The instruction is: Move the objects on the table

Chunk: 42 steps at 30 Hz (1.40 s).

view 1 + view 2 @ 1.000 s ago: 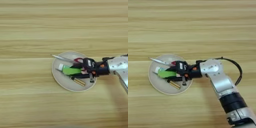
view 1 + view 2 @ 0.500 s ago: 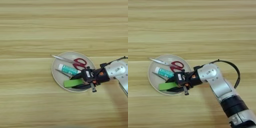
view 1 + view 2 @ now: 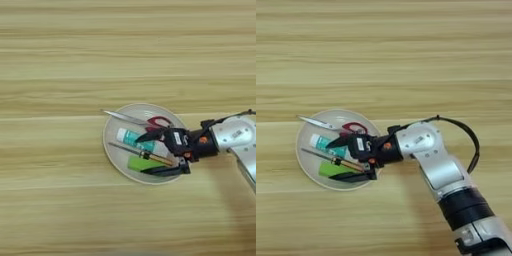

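All four objects lie heaped on the round beige plate (image 3: 112, 150) at the bench's (image 3: 60, 60) 6 o'clock side: scissors (image 3: 142, 120) at 12, tube (image 3: 131, 139) centre, screwdriver (image 3: 142, 154) between it and the green block (image 3: 141, 163) at 6. The claw (image 3: 342, 159) reaches in from 3 o'clock, fingers spread wide, one by the tube, one along the block (straddling the screwdriver handle, apparently), holding nothing I can make out.

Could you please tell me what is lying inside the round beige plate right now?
In the plate lie the scissors, the white and teal tube, the screwdriver and the green block. The open right gripper covers parts of the block and the scissors' handles.
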Available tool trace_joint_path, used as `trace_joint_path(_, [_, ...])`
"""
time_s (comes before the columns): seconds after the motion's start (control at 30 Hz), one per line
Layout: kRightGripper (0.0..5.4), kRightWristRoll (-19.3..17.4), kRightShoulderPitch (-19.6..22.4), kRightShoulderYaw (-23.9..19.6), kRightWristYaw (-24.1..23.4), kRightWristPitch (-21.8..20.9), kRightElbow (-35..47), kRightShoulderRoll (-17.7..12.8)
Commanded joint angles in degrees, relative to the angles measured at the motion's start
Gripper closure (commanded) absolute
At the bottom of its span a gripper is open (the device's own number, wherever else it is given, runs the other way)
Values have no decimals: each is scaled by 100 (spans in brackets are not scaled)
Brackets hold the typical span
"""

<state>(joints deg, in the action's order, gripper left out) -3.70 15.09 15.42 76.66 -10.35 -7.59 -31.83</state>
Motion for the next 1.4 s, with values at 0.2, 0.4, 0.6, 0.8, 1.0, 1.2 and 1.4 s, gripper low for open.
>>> trace_joint_path(0.2, [90,-726,466,-444,-200,124,420,58])
trace_joint_path(0.4, [19,-1073,955,-945,-940,116,102,585])
trace_joint_path(0.6, [4,-1017,1569,-1441,-1911,-20,-766,952])
trace_joint_path(0.8, [4,-1014,1794,-1640,-2318,69,-1162,1099])
trace_joint_path(1.0, [4,-1125,1940,-1802,-2496,285,-1294,1117])
trace_joint_path(1.2, [4,-852,1836,-1623,-2398,387,-1280,949])
trace_joint_path(1.4, [4,-540,1742,-1408,-2338,648,-1298,829])
